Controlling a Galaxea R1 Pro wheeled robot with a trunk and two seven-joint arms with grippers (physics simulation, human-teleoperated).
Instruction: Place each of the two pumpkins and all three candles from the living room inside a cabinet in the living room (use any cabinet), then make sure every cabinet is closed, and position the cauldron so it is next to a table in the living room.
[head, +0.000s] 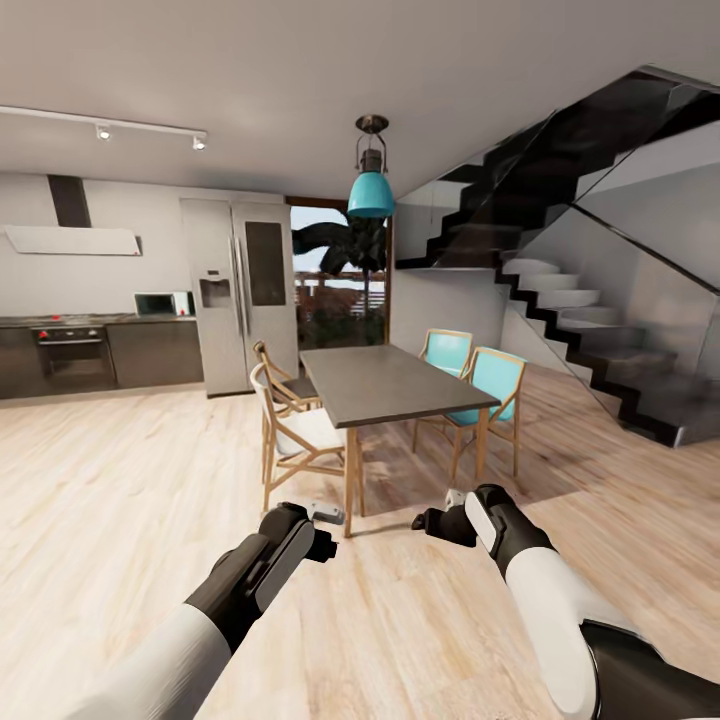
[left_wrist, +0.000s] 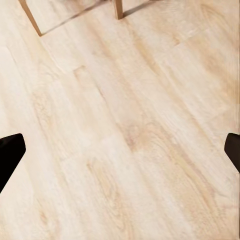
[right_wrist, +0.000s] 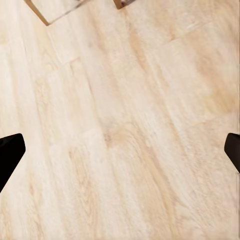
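Ahead of the robot, a grey dining table (head: 395, 383) runs lengthwise away toward the fridge (head: 240, 295); left gripper (left_wrist: 120, 150) and right gripper (right_wrist: 120, 150) spread wide, empty, over wooden floor (head: 120, 500).

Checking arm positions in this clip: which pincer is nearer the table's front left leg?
Left. The left pincer hangs just below the table leg, while the right pincer is off to its right.

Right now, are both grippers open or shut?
Both open, nothing held. Left gripper and right gripper each have their fingertips at opposite picture edges, with bare wooden floor between.
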